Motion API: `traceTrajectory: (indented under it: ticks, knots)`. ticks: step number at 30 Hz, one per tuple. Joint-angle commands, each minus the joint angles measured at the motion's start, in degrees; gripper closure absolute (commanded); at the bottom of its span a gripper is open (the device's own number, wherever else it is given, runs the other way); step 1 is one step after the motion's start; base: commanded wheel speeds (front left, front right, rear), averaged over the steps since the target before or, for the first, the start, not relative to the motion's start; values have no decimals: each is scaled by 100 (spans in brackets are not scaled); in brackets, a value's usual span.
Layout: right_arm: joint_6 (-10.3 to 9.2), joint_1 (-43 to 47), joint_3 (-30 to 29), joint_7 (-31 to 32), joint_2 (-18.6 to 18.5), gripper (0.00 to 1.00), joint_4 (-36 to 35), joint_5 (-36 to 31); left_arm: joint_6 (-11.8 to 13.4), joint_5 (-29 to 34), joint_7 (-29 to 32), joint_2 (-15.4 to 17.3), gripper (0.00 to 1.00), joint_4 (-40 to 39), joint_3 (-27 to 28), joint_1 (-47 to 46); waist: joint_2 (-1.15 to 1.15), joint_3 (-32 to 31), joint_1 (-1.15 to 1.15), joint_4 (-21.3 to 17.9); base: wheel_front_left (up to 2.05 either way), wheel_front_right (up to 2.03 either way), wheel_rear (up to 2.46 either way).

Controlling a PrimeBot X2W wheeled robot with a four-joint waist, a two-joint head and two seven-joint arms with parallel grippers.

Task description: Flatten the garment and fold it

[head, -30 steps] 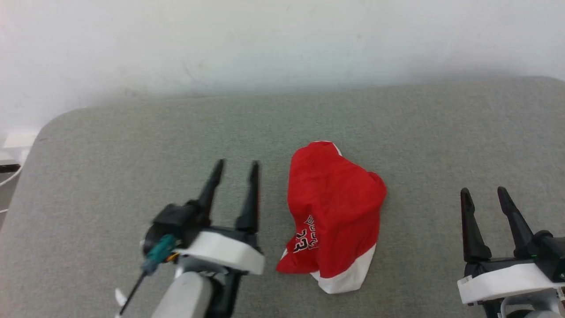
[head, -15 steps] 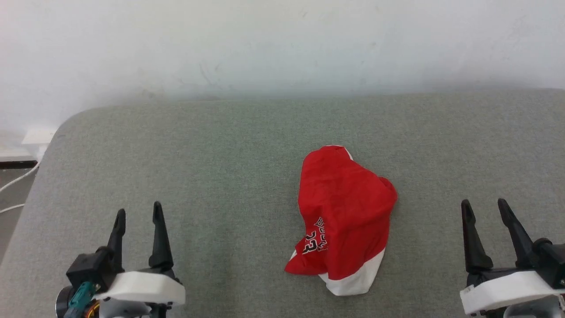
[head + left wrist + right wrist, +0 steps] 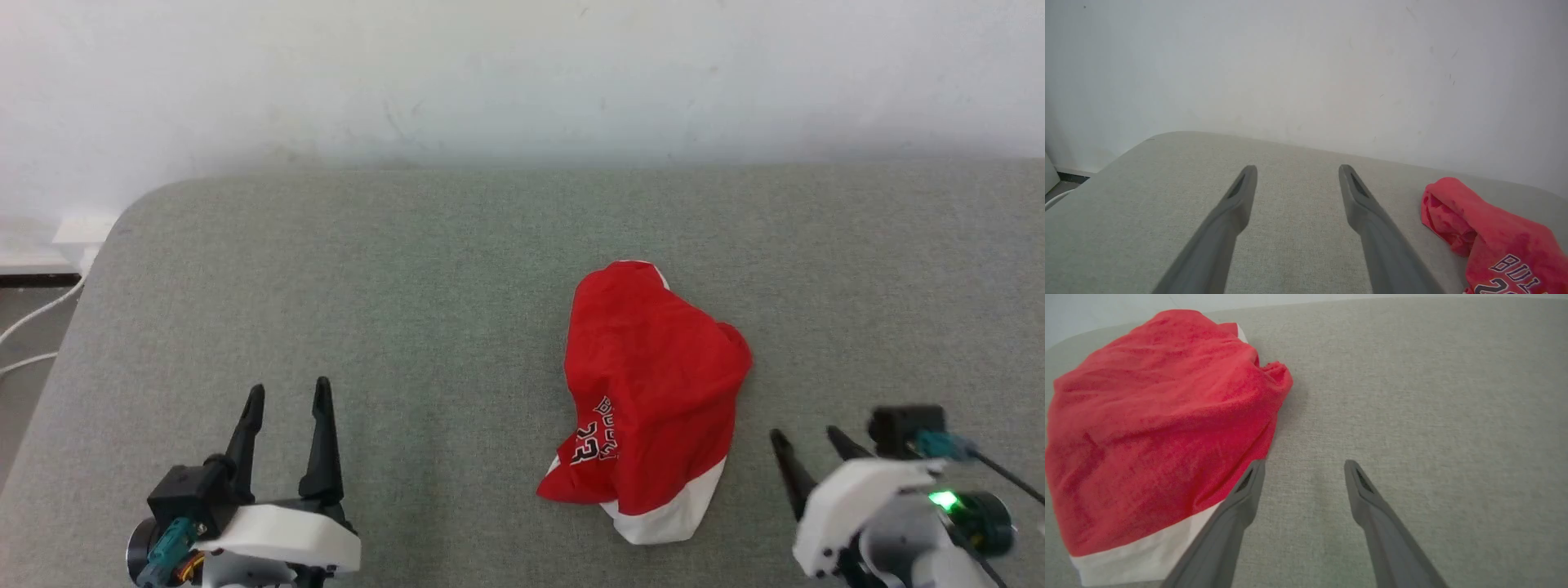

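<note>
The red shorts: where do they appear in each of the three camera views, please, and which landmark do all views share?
Head view: the red shorts lie right of centre on the grey pad.
Left wrist view: the shorts sit in the lower right corner, cut by the picture's edge.
Right wrist view: the shorts cover the left half, large and near.
Shared landmark: the pad's far edge against the white wall.

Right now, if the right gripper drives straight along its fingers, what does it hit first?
Probably the bare grey surface: the right gripper, open, tilts down at it just beside the red shorts. Its finger nearer the shorts runs along their edge and may brush the fabric; depth is unclear.
</note>
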Motion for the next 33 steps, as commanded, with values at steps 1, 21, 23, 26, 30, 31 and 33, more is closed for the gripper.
traceTrajectory:
  ticks: [1, 21, 23, 26, 30, 31, 33]
  knots:
    - [-4, -301, 113, 239, 15, 0, 148, -6, -52, -8, -16, -18, 0, -10, -26, -83, 0, 88, 0, 63, 0, 0, 0]
    - [-4, -1677, 883, 1534, -260, 100, 1607, 694, -251, 50, -26, -324, 0, 177, -85, -352, 0, 301, 0, 274, 0, 0, 0]
    - [-4, -1558, 580, 1120, -345, 100, 1383, 607, -268, 62, -26, -338, 0, 206, -72, -321, 0, 233, 0, 248, 0, 0, 0]
    - [-4, -1309, -113, 588, -323, 100, 947, 435, -273, 77, -26, -347, 0, 237, -32, -275, 0, 149, 0, 179, 0, 0, 0]
    - [-4, -808, -1124, 372, -147, 100, 496, 152, -293, 103, -27, -355, 0, 262, -15, -234, 0, 79, 0, 123, 0, 0, 0]
    - [-4, -676, -1343, 371, -103, 100, 428, 125, -298, 108, -27, -356, 0, 267, -12, -224, 0, 70, 0, 115, 0, 0, 0]
    - [-4, -396, -1667, 478, -44, 100, 397, 17, -305, 120, -27, -353, 0, 283, -11, -214, 0, 61, 0, 106, 0, 0, 0]
